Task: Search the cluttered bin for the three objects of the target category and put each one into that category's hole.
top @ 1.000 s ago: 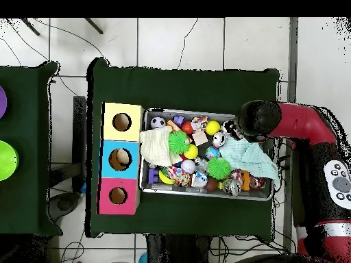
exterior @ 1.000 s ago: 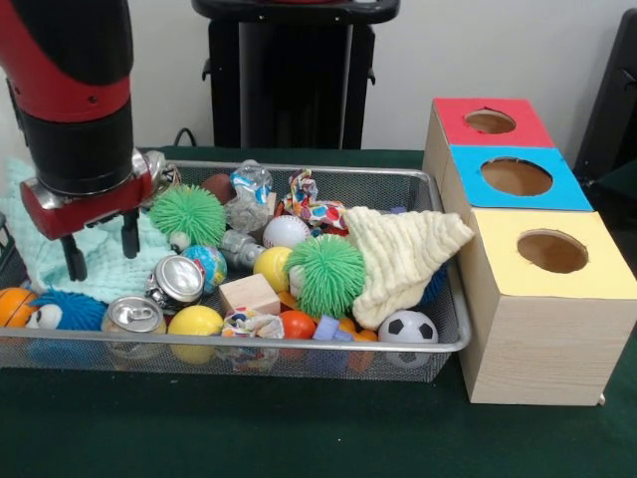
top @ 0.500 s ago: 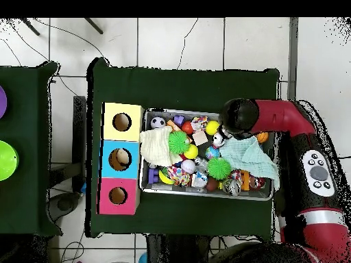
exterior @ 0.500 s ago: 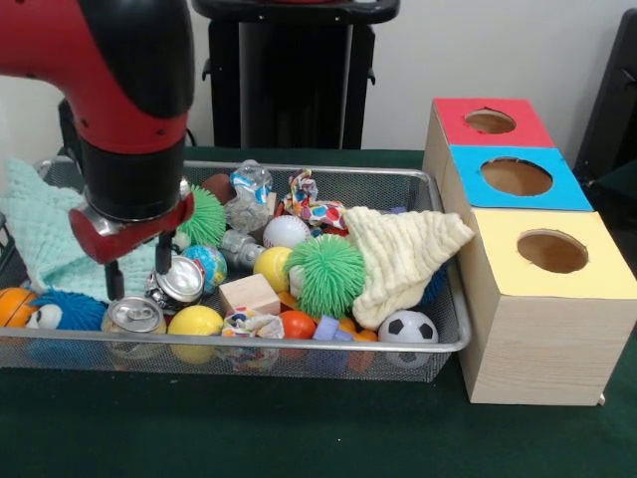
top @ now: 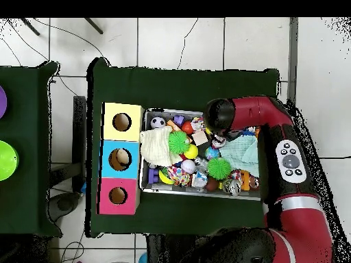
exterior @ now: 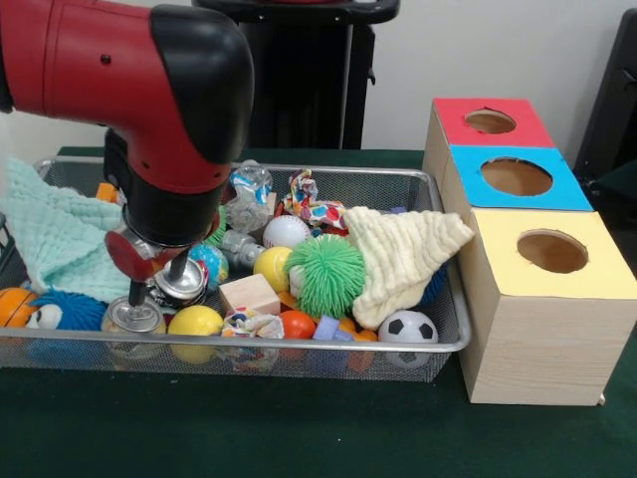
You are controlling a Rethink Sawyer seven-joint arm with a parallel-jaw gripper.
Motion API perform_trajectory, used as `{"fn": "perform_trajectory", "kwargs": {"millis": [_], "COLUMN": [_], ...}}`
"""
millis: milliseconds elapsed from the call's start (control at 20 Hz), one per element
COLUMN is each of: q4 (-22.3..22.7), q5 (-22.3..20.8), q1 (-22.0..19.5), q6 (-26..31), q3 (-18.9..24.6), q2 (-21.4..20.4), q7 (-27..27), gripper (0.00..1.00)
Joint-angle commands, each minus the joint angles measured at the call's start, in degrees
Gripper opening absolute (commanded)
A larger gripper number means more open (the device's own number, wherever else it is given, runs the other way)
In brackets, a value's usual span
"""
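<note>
The cluttered bin point(exterior: 299, 345) is a silver wire-mesh basket on the green table; it also shows in the overhead view point(top: 199, 195). It is packed with balls, cans, cloths and toys. No yellow duck shows in either view. My gripper point(exterior: 159, 283) hangs low over the bin's left front part. Its fingers are apart, one above an upright silver can point(exterior: 132, 317) and one at a tilted silver can point(exterior: 181, 283). It holds nothing. In the overhead view the red arm's wrist point(top: 219, 115) covers the gripper.
Three light-wood boxes stand beside the bin, with holes in a yellow top point(exterior: 552, 251), a blue top point(exterior: 517, 176) and a red top point(exterior: 490, 121). In the bin lie a green spiky ball point(exterior: 325, 274), a cream cloth point(exterior: 403, 254), a mint cloth point(exterior: 55, 239), a yellow ball point(exterior: 195, 321) and a soccer ball point(exterior: 408, 327).
The arm has swung along the bin from its end toward the middle, and the gripper has come down to the silver cans. The second green spiky ball is now partly hidden behind the arm in the front view.
</note>
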Motion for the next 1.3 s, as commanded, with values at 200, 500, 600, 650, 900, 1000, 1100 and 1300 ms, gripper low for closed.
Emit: {"fn": "perform_trajectory", "kwargs": {"millis": [200,500,600,650,900,1000,1100,1300], "q4": [-0.71,-2.31,-3.04,-3.46,-3.88,-3.99,-3.84,-3.97], "q5": [-5.83,-7.7,-8.54,-8.96,-9.96,-9.77,-9.03,-8.68], "q1": [-0.25,0.41,0.88,1.07,1.43,1.46,1.3,0.88], "q6": [6.02,7.91,8.35,8.68,9.77,10.09,10.68,10.87], "q3": [-2.25,-3.18,-3.42,-3.53,-4.04,-4.0,-3.78,-3.71], "q2": [0.89,1.32,1.72,1.84,1.36,1.25,0.68,0.21], "q7": [-15.79,-16.78,-17.1,-17.38,-18.58,-18.71,-19.15,-20.42], "gripper": [1.0,1.0,1.0,1.0,1.0,1.0,1.0,1.0]}}
